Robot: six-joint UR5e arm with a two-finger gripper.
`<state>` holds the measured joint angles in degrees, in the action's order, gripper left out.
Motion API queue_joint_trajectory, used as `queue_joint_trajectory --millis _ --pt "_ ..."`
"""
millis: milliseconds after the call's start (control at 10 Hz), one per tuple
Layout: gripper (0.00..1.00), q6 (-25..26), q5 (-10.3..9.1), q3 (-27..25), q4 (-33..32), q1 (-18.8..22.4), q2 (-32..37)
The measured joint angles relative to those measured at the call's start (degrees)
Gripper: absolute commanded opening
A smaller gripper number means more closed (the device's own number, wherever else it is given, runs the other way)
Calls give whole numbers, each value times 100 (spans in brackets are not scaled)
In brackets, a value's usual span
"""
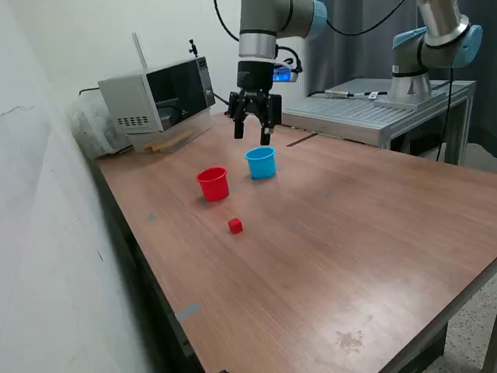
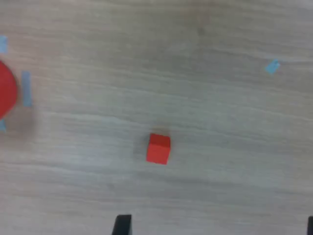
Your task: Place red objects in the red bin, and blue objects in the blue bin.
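Note:
My gripper (image 1: 252, 134) hangs open and empty high above the table in front of the light-blue cup (image 1: 261, 162), not touching it. The red cup (image 1: 213, 184) stands upright next to the blue cup, on the exterior view's left. One tiny red cube (image 1: 235, 225) lies on the wooden table in front of the red cup. In the wrist view the red cube (image 2: 158, 148) lies near the middle, the red cup's rim (image 2: 6, 95) shows at one edge, and a dark fingertip (image 2: 122, 225) shows at the border. No dark blue cubes are visible, and the cups' insides are hidden.
A grey microwave (image 1: 159, 97) stands at the back on the exterior view's left. A metal bench (image 1: 373, 109) with a second robot arm (image 1: 423, 54) stands behind the table. A white wall runs along the exterior view's left. Small blue tape marks (image 2: 272, 66) dot the table.

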<state>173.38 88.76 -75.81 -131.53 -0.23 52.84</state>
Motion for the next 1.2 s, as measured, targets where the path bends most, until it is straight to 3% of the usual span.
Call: queue_joint_trajectory --millis 800,1200 --pt "100 500 182 1167 -282 -36 -1681" --pt "100 554 183 1346 -464 -39 -2093"
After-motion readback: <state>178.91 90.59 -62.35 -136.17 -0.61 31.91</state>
